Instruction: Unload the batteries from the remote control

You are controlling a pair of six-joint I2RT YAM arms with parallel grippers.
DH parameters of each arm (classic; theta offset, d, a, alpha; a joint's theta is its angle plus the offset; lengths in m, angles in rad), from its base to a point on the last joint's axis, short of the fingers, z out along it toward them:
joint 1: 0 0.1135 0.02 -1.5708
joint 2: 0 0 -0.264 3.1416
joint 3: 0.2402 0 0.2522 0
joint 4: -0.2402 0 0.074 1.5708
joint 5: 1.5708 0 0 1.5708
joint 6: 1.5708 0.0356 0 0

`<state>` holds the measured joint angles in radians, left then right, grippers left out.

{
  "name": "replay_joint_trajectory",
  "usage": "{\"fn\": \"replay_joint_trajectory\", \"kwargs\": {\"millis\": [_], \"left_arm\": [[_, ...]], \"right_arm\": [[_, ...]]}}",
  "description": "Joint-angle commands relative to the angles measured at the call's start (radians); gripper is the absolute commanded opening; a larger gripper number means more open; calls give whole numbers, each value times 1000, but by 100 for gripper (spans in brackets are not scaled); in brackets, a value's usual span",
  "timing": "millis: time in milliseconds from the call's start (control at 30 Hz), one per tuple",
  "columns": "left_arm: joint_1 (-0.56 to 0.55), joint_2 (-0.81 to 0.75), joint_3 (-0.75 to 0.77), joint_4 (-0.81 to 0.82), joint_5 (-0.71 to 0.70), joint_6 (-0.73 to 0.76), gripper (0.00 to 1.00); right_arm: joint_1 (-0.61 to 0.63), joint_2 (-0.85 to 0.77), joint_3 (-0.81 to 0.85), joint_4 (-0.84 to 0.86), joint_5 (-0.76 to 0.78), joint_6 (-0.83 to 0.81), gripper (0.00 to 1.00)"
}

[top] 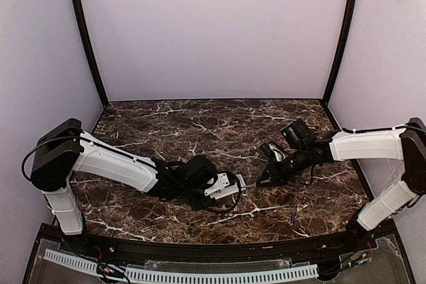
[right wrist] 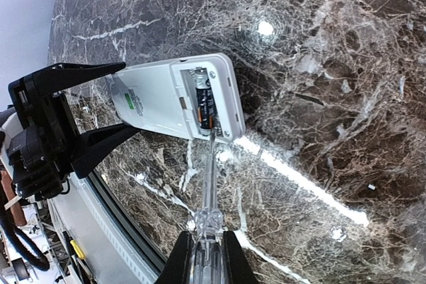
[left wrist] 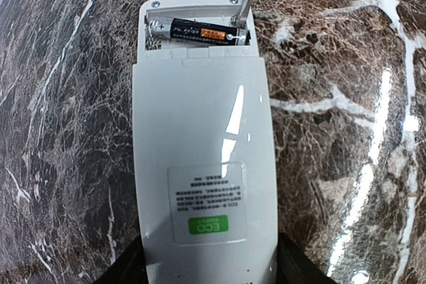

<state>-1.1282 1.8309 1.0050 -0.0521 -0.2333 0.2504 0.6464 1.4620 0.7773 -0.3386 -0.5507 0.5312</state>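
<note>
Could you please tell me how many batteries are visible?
2. One battery sits in the open compartment of the remote control, at the screwdriver tip; the other battery lies loose on the table, toward its near right corner. No others visible.

White remote control [left wrist: 203, 164], green label [left wrist: 208, 225], black-and-orange battery [left wrist: 200, 32], against a dark brown, white-veined marble table [left wrist: 66, 131].

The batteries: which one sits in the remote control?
The black, orange-labelled battery in the remote control's open compartment; the blue-purple battery lies loose on the table.
</note>
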Motion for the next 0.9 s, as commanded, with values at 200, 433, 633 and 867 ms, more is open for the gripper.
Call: {"fn": "replay_joint_trajectory", "kwargs": {"millis": [200, 433, 633, 867], "left_arm": [[1, -10, -23, -31, -4, 19, 0], [-5, -21, -46, 12, 6, 32, 0], [-8, -44, -85, 77, 11, 58, 0], [-9, -50, -120, 124, 20, 69, 0]], "right_arm": [[-13, 26, -31, 78, -25, 2, 0], [-23, 60, -45, 136, -50, 8, 0], [-41, 89, -89, 234, -128, 6, 0], [-66, 76, -144, 329, -177, 22, 0]]}}
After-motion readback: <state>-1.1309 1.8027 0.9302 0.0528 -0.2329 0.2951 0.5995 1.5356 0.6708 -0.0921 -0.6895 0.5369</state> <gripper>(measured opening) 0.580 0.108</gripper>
